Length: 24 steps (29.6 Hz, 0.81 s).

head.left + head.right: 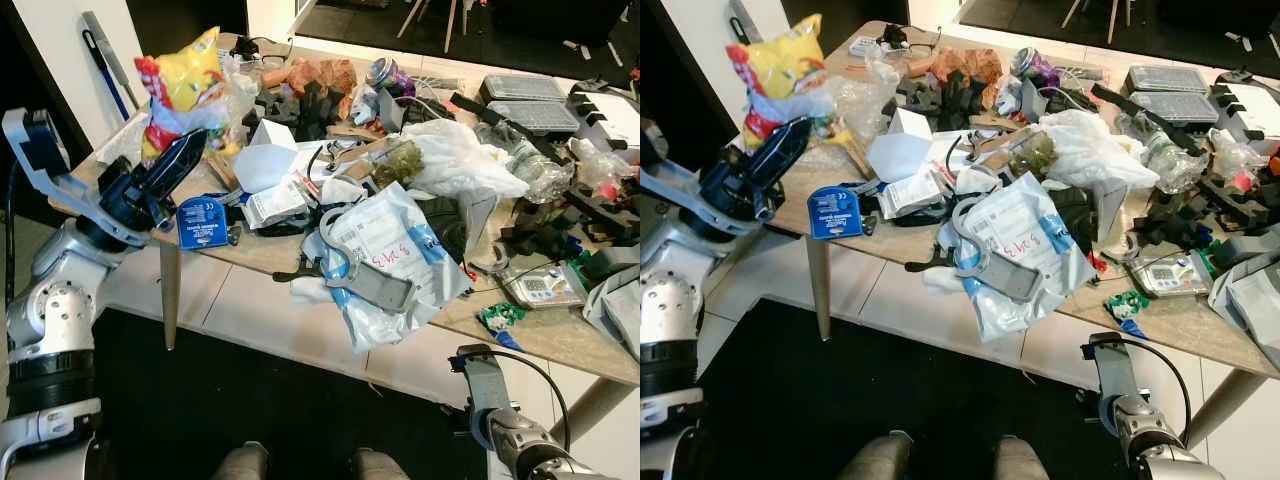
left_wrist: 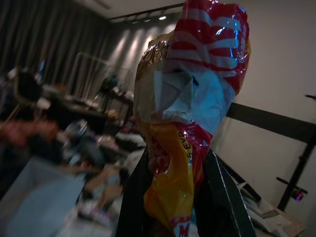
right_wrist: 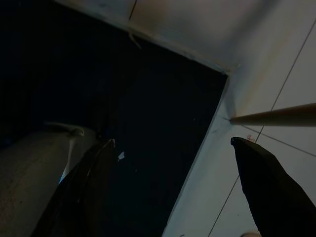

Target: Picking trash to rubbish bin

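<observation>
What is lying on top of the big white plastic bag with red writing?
A grey curved metal bracket lies across the big white plastic bag with red writing. What the bag covers on the wooden table is hidden.

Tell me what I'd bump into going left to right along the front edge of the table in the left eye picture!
Left gripper holding the yellow and red snack bag → blue card package → white plastic bag with blue print → green wrapper → small digital scale.
</observation>
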### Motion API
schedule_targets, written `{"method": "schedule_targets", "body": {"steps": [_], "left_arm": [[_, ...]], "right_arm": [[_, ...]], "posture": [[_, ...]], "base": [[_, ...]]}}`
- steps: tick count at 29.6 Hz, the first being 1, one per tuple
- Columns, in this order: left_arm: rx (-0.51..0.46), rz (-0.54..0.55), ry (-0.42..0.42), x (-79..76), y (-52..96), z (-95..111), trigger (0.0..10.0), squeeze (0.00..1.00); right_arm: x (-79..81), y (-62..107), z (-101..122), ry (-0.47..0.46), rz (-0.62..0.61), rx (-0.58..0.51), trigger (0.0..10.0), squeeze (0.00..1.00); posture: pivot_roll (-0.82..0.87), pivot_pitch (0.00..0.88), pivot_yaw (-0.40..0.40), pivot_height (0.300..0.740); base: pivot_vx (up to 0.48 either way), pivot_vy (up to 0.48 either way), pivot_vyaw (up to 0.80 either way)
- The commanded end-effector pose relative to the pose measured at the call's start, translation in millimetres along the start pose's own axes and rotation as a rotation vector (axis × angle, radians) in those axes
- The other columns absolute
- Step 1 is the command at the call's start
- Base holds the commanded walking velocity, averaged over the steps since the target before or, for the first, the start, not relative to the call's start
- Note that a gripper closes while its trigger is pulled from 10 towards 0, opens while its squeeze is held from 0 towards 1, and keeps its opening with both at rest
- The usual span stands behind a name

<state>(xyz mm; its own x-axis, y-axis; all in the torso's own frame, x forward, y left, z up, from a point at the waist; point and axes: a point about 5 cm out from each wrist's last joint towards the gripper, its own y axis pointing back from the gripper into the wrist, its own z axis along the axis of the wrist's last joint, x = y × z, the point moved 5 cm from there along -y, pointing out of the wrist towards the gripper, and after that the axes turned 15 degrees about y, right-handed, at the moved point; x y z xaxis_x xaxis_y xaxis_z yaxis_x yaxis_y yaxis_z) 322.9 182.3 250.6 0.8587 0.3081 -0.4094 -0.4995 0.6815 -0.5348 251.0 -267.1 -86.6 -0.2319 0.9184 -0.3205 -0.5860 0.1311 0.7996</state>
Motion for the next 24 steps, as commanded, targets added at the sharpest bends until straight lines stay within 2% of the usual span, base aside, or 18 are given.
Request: {"method": "schedule_targets", "body": {"steps": [1, 11, 16, 23, 24], "left_arm": [[0.012, 0.065, 0.037, 10.6, 14.8, -4.9, 10.0, 0.0], [0.021, 0.167, 0.082, 30.2, 31.5, -20.2, 10.0, 0.0], [0.072, 0.249, 0.113, 45.3, 46.3, -40.5, 10.0, 0.0], [0.081, 0.333, 0.146, 59.6, 63.8, -51.1, 10.0, 0.0], [0.086, 0.364, 0.158, 64.5, 70.4, -55.2, 10.0, 0.0]], "right_arm": [[5.2, 0.3, -8.7, -0.01, 0.014, 0.026, 10.0, 0.0], [5.0, 0.8, -12.3, -0.011, 0.013, 0.035, 10.0, 0.0], [5.6, 0.9, -13.5, -0.01, 0.015, 0.038, 10.0, 0.0], [6.6, 0.8, -13.9, -0.008, 0.016, 0.039, 10.0, 0.0], [7.3, 0.8, -14.0, -0.007, 0.018, 0.039, 10.0, 0.0]], "posture": [[0.03, 0.125, -0.003, 0.74], [0.03, 0.131, -0.004, 0.74], [0.03, 0.131, -0.005, 0.74], [0.03, 0.131, -0.005, 0.74], [0.03, 0.131, -0.005, 0.74]], "base": [[-0.337, 0.0, 0.0], [-0.336, 0.0, 0.0], [-0.336, 0.0, 0.0], [-0.331, 0.0, 0.0], [-0.326, 0.0, 0.0]]}}
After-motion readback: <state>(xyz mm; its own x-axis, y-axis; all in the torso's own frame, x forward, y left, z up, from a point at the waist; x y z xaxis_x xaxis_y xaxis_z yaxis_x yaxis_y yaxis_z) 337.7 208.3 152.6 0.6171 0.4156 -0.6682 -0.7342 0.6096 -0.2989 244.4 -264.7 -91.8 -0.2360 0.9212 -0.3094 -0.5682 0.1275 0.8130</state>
